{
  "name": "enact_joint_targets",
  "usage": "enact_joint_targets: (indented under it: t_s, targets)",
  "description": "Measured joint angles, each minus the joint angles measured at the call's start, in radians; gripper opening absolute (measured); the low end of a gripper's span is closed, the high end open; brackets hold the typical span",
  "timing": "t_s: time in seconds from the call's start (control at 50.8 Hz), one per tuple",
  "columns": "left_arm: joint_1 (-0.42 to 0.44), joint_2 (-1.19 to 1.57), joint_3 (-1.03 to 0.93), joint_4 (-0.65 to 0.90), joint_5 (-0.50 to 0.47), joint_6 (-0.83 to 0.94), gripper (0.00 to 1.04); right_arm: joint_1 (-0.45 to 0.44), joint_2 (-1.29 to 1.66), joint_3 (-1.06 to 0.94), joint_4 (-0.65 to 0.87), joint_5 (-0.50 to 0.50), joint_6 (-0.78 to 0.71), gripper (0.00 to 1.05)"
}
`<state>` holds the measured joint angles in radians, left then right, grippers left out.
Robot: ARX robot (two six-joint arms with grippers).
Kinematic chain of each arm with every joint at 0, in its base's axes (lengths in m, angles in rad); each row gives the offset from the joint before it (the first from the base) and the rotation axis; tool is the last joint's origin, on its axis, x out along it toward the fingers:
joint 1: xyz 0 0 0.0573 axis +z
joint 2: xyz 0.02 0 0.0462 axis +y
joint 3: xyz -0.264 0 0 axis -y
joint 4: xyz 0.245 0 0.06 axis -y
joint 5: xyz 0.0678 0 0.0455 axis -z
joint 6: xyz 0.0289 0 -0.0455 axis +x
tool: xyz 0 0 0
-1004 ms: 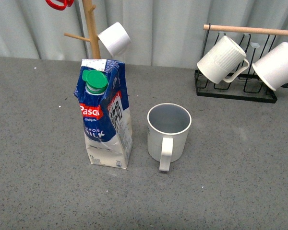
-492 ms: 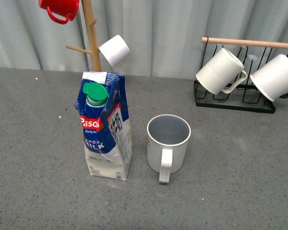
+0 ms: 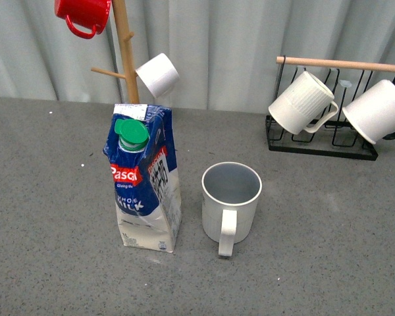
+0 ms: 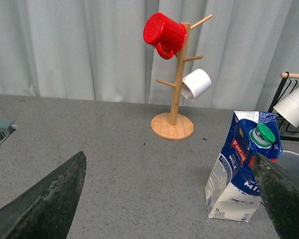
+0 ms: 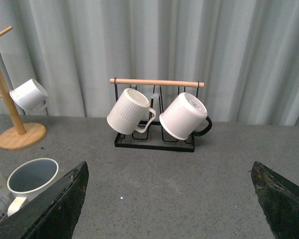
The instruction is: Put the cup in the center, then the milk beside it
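The cup (image 3: 231, 201), cream-white with a grey-blue inside and a squared handle facing the front, stands upright in the middle of the grey table. It also shows in the right wrist view (image 5: 32, 180). The milk (image 3: 144, 178), a dented blue-and-white carton with a green cap, stands upright just left of the cup, a small gap between them; it also shows in the left wrist view (image 4: 243, 172). Neither arm shows in the front view. My left gripper (image 4: 172, 199) is open and empty, left of the milk. My right gripper (image 5: 172, 199) is open and empty over bare table.
A wooden mug tree (image 3: 126, 52) at the back left holds a red mug (image 3: 83, 14) and a white mug (image 3: 158, 74). A black wire rack (image 3: 319, 141) at the back right holds a ribbed white mug (image 3: 299, 102) and a smooth white mug (image 3: 376, 110).
The front view has tilted up a little, so everything sits lower in the frame and the red mug shows more. The cup and milk have not moved on the table.
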<state>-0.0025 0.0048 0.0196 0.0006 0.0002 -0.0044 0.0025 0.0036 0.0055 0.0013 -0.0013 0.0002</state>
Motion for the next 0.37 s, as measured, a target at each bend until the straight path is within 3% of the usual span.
enact_joint_targets:
  t_s: [0.374]
  targets:
    - [0.000,0.000,0.000,0.000,0.000,0.000,0.98,0.000,0.000,0.000,0.000,0.000,0.000,0.95]
